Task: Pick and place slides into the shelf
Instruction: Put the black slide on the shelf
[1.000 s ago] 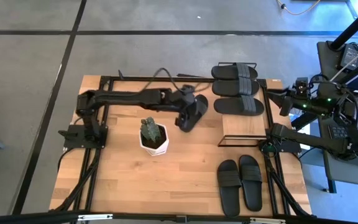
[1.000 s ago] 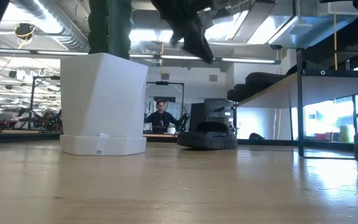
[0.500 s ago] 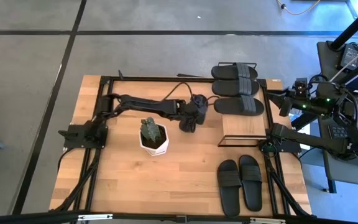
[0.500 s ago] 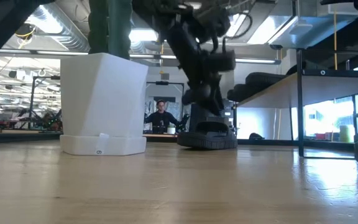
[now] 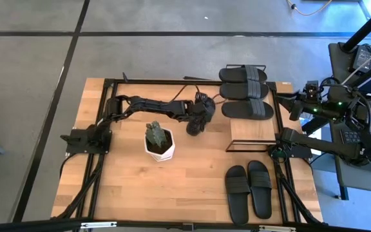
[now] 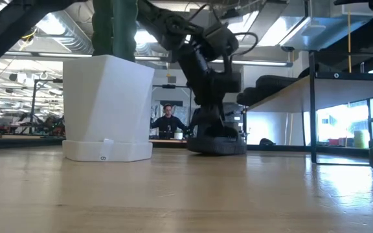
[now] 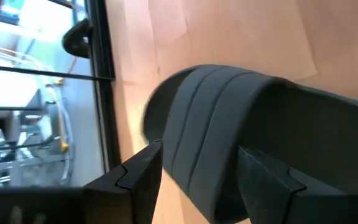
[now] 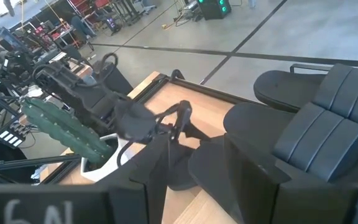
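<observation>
Matt black rubbery slides (image 5: 246,91) are seen on a smooth wooden shelf (image 5: 250,129) framed in thin black metal.

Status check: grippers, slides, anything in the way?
Left gripper open, straddling a slide's strap on the table. Right gripper idle beside the shelf. Three slides on shelf, three on table. Potted cactus close by.

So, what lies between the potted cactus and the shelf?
In the high view, the left gripper over one slide lies between the potted cactus and the shelf; otherwise bare tabletop.
</observation>
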You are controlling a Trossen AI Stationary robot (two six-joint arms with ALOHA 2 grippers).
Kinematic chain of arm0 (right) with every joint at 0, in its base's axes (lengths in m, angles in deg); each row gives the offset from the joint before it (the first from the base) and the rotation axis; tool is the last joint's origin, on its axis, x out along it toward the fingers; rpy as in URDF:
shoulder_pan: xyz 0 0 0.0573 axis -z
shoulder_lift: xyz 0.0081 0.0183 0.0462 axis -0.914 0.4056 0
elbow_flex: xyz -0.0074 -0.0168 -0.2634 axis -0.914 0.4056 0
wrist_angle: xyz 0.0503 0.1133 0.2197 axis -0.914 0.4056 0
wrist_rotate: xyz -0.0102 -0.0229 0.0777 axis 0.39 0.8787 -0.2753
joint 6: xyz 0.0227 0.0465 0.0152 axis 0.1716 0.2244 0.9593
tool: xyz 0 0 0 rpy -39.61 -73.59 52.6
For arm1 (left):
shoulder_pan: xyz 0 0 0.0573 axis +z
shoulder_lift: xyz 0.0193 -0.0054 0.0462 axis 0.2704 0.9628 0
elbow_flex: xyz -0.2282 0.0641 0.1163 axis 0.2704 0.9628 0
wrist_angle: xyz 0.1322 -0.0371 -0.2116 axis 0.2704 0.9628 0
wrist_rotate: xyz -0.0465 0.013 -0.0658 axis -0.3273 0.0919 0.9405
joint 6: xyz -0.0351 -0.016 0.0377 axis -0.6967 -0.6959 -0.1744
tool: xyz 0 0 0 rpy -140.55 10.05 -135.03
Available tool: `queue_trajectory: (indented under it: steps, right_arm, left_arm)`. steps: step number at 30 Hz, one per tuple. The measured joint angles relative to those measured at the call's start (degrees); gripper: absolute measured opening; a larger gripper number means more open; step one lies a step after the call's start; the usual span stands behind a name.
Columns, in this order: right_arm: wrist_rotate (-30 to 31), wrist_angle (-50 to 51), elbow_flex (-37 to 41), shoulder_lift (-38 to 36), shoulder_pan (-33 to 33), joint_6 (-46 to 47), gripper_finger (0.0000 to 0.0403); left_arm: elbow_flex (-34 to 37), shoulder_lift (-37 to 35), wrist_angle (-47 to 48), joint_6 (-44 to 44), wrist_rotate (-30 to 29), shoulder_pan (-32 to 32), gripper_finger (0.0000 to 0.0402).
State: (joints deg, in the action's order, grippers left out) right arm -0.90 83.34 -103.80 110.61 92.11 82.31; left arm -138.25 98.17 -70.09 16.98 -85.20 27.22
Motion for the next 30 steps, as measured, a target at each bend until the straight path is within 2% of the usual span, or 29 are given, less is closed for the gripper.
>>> queue_trajectory:
  steps: [4,13,16,21,30]
  right_arm:
    - [0.0,0.2,0.0,0.0,0.0,0.0,0.0152]
    - [0.0,3.1,0.0,0.0,0.0,0.0,0.0152]
    - [0.0,3.1,0.0,0.0,0.0,0.0,0.0152]
    - [0.0,3.1,0.0,0.0,0.0,-0.2,0.0152]
    - [0.0,3.1,0.0,0.0,0.0,-0.3,0.0152]
  left_arm:
    - [0.0,0.0,0.7,-0.1,5.7,1.8,0.0186]
    - [0.0,1.2,0.5,0.3,4.9,2.1,0.0185]
    - [0.0,1.2,0.3,0.3,4.3,2.1,0.0173]
    - [0.0,1.2,0.3,0.3,4.3,2.1,0.0128]
    - [0.0,1.2,0.2,0.1,4.3,2.1,0.0011]
